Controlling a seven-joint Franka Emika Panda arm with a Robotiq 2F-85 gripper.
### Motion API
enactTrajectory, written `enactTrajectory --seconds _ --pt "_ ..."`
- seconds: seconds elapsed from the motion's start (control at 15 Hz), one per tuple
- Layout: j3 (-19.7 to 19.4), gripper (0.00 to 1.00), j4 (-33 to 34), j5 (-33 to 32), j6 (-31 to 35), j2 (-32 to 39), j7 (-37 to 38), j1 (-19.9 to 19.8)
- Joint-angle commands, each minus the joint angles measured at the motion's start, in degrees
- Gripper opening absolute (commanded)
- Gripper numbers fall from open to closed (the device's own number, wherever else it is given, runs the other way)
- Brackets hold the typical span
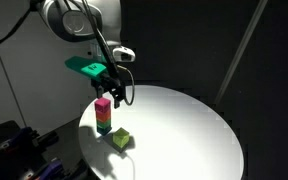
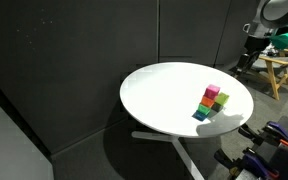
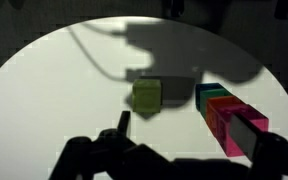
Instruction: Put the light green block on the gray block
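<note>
White and smooth, the round worktop (image 1: 184, 120) has a matte top that catches bright light against dark wall panels. On it stand small hard-edged cubes. Four of them form a straight upright stack (image 1: 104, 115), magenta on top, then orange, green and a blue-teal one at the base. In the wrist view the stack's top face looks magenta too.

The light green block (image 1: 121, 140) sits flat on the worktop near the foot of the stack. A narrow strip of white shows between them, so they are apart. It is a plain cube with a yellowish-green, dull surface and nothing on top of it. In an exterior view it shows just beside the stack (image 2: 222, 98).

The tool (image 1: 112, 92) is black and angular, carried by the arm (image 1: 79, 20) behind a teal bracket. It hangs over the top of the stack, above and clear of the light green block. In the wrist view one dark finger (image 3: 122, 130) points up just below the block. The tool's other side sits in front of the stack's top block, so the tool is spread wide and grips nothing.
</note>
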Motion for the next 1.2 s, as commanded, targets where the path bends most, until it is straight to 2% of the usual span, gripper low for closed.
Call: enactTrajectory --seconds 0.0,0.8,1.13 --pt "1.43 1.0 -1.68 -1.87 -1.47 -3.66 4.2 2.04" --pt "7.3 1.0 -5.39 -1.2 -0.61 -7.94 9.75 8.35" --pt "6.53 1.0 -4.48 -0.32 -0.29 -5.93 8.28 9.09"
